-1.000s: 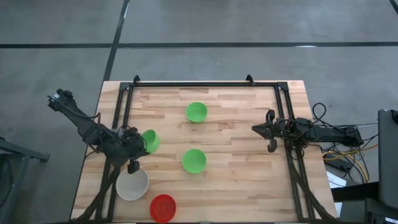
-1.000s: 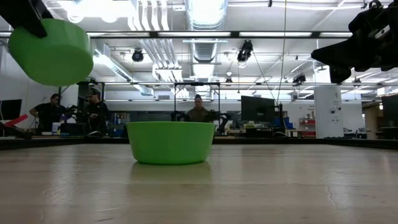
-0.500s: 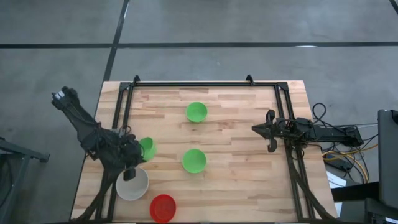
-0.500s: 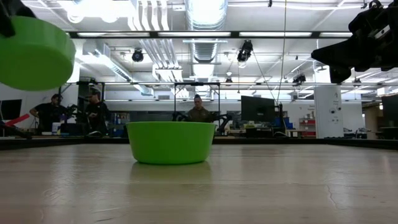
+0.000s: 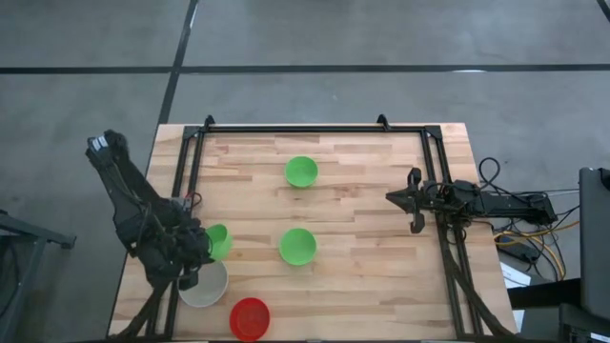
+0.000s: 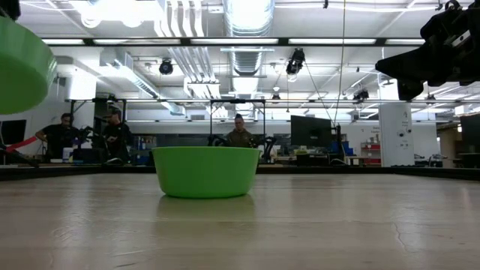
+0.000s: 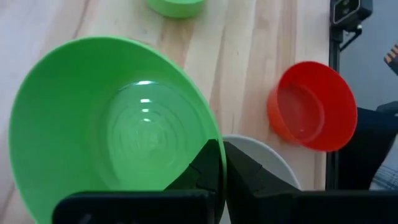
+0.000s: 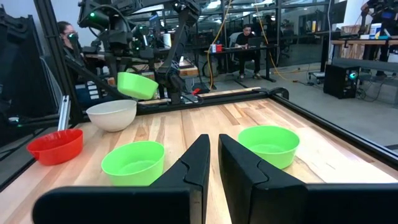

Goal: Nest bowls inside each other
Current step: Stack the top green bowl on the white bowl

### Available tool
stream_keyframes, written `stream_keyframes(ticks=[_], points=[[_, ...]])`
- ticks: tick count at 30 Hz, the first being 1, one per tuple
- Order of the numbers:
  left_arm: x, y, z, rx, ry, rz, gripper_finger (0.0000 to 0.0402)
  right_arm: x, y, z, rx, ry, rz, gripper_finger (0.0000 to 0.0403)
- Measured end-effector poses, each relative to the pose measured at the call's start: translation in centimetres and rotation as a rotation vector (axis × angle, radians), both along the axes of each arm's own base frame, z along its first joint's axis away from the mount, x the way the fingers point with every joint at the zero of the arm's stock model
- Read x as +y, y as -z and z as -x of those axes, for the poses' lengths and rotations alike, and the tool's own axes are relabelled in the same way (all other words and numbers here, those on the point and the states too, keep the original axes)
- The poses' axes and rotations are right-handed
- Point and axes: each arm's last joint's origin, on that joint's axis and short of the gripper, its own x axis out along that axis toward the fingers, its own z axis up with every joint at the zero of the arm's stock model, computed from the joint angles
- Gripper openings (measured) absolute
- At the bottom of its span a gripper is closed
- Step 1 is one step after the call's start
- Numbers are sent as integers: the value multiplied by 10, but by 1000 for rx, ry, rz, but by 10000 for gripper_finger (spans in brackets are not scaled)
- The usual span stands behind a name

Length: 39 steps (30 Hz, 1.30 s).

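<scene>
- Five bowls are in our sight, and we place the rest against the white bowl point(image 5: 204, 284), which sits on the counter point(image 5: 362, 276) near its left front corner.
- The left tool point(image 5: 193, 250) is clenched on the rim of a green bowl point(image 5: 217, 241), holding it tilted in the air just beside the white bowl, on its far side and partly over its rim.
- In the left wrist view we see the dark fingers point(image 7: 208, 168) pinching that bowl's point(image 7: 112, 137) rim, with the white bowl's point(image 7: 261, 158) edge showing right behind them.
- The red bowl point(image 5: 250, 317) stands on the counter just beside the white bowl, towards the front edge and a little to the right.
- A second green bowl point(image 5: 297, 246) rests upright to the right of the white bowl, near the counter's middle.
- The third green bowl point(image 5: 301, 171) sits well apart from the white bowl, towards the far edge.
- The right tool point(image 5: 412, 200) waits above the right part of the counter, far from the white bowl; in its wrist view its fingers point(image 8: 239, 165) stand close together with a narrow gap and nothing between them.
</scene>
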Motion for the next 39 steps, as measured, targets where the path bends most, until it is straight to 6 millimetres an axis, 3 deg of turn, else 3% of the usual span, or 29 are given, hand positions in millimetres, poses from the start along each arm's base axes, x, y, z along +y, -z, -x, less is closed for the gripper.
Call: stream_keyframes(ticks=[25, 39], points=[[-60, 12, 35, -53, 347, -223, 11, 0, 0, 0, 0, 0, 0, 34], [-67, 23, 40, 15, 286, -212, 12, 0, 0, 0, 0, 0, 0, 34]])
